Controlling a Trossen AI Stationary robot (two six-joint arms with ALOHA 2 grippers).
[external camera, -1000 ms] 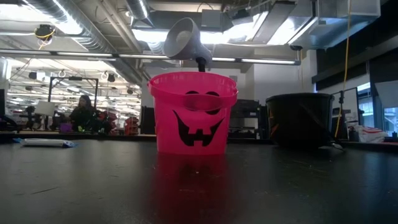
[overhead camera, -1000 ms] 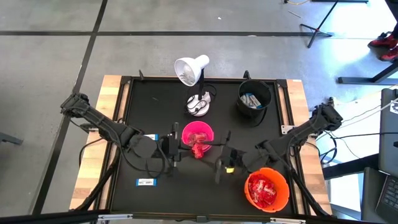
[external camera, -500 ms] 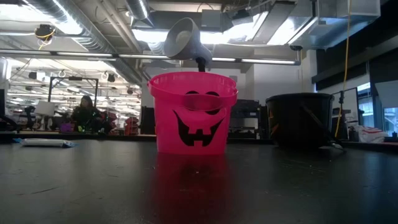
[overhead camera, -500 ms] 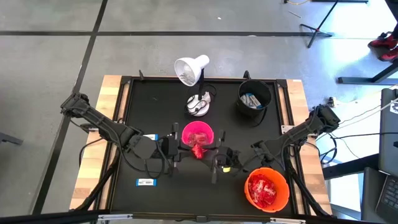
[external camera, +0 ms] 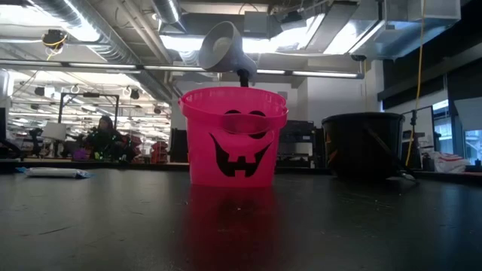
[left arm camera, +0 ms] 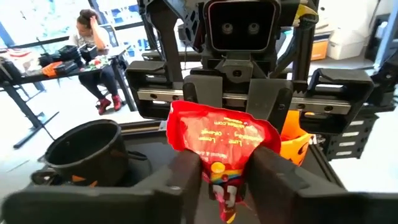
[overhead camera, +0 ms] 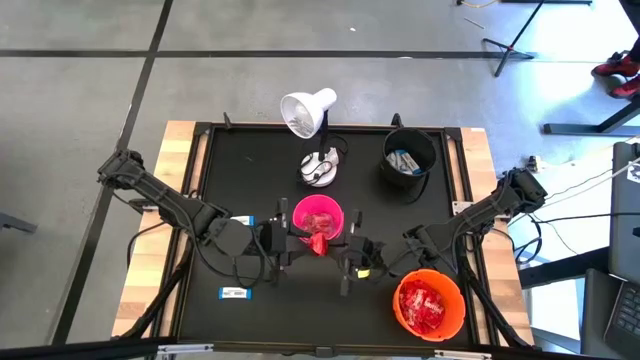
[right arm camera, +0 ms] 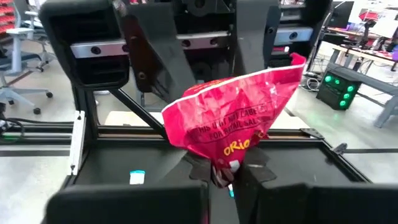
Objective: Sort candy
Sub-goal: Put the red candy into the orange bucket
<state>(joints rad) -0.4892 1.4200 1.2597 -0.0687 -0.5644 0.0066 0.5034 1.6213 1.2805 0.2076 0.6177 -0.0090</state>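
Since the two arms meet nose to nose over the table's middle, this looks like a handover of one red packet (right arm camera: 233,121) btw grippers, just beside the pink bucket (overhead camera: 318,215) on its near side. The right gripper (right arm camera: 225,177) has its fingers pressed together on the packet's lower edge, pinching it so the rest fans out above. The left gripper (left arm camera: 225,171) has its fingers spread a bit apart either side of the same packet; whether they touch it, can't tell. Judging by that, the left is letting go so the right can carry it off, prob. to the orange bucket (overhead camera: 430,305), which already holds a heap of red packets and sits right next to the right arm.

Pose: both arms stretched high and roughly level, reaching inward from the table's outer edges, wrists facing each other, fingertips nearly meeting at the packet.

Elsewhere: more red candy in the pink bucket, a white-and-blue bar (overhead camera: 233,292) on the mat near the left arm, another in the black bucket (overhead camera: 409,157) at the far side by the lamp (overhead camera: 308,112).
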